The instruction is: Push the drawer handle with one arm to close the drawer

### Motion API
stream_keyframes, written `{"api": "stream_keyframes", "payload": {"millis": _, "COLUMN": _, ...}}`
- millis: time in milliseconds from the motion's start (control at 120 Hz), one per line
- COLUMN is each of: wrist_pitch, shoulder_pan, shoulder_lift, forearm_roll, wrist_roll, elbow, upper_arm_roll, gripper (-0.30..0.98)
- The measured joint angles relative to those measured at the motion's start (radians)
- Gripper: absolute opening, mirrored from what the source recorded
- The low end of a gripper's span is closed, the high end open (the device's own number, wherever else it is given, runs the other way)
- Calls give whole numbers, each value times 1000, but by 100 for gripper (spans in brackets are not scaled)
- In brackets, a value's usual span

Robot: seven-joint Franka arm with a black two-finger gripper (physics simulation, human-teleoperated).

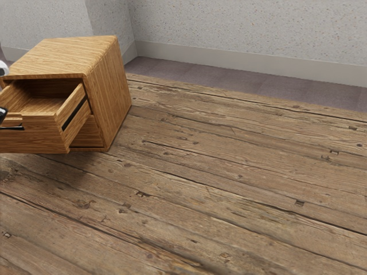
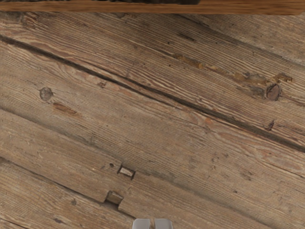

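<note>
Exterior view shows an old, cracked wood worktop (image 1: 229, 172), purple-grey floor (image 1: 229, 81), dotty pale walls (image 1: 241, 28), and the tool (image 1: 3, 113), squeezed together, near the open drawer (image 1: 34, 137).

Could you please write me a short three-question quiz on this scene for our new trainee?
1. True or false: the drawer stands open.
2. Which side of the exterior view is the cabinet on?
A) the right
B) the left
C) the middle
3. Fill in the blank: the surface under the cabinet is made of wooden ____.

Key: 1. true; 2. B; 3. planks
</note>
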State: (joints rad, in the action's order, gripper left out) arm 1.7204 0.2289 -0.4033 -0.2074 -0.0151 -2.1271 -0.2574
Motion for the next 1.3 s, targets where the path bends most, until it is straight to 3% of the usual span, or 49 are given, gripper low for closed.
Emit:
{"api": "stream_keyframes", "payload": {"millis": 592, "wrist_pitch": 362, "shoulder_pan": 6, "shoulder_lift": 151, "forearm_roll": -29, "wrist_roll": 44, "elbow": -21, "upper_arm_roll": -60, "gripper": -10}}
{"api": "stream_keyframes", "payload": {"millis": 1300, "wrist_pitch": 667, "shoulder_pan": 2, "shoulder_lift": 258, "forearm_roll": -36, "wrist_roll": 78, "elbow": -6, "upper_arm_roll": -79, "gripper": -10}}
